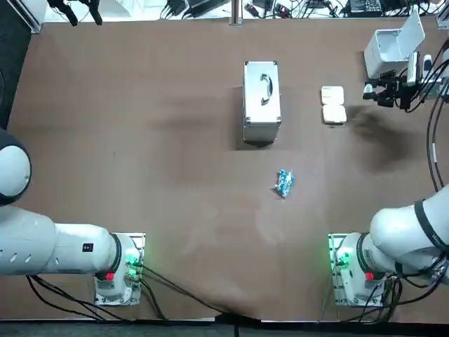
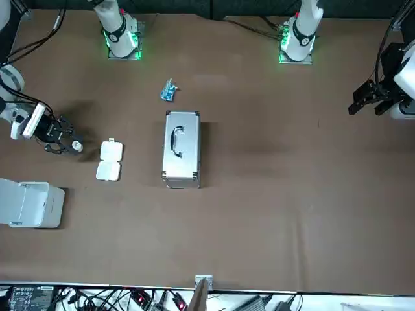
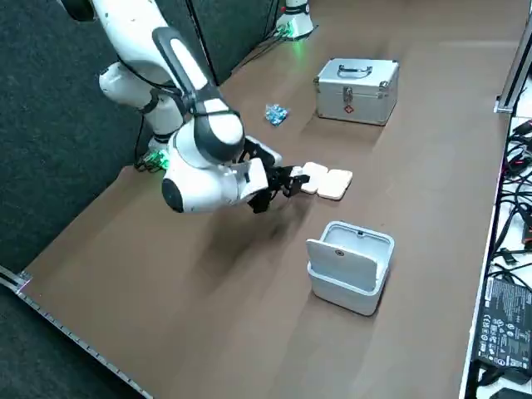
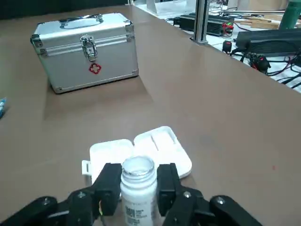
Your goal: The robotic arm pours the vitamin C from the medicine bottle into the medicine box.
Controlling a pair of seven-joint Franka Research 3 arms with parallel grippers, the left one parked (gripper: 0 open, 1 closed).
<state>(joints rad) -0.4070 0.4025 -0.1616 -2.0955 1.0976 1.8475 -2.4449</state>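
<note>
Medicine bottle (image 4: 138, 190) is where we want it for the first half of the job: the right gripper (image 4: 138, 176) has its two fingers closed on the bottle's sides, holding it upright just beside the medicine box (image 4: 155, 143), out on the robot's right side of the table (image 4: 211, 108). We judge the pick-up finished and the carry to the box all but finished. The box lies open and flat, its two white halves side by side, and in the wrist view we see no tablets in either half, though the bottle hides part of the nearer one. We cannot tell whether the bottle's top is an open mouth or a cap, nor whether its base rests on the table or hangs above it. What is left, as we read it, is the pour itself: bring the bottle's mouth over a compartment and tilt it. The silver first-aid case (image 4: 84, 49), the blue packet (image 1: 283, 182) and the white bin (image 3: 349, 266) stand well apart from this.
</note>
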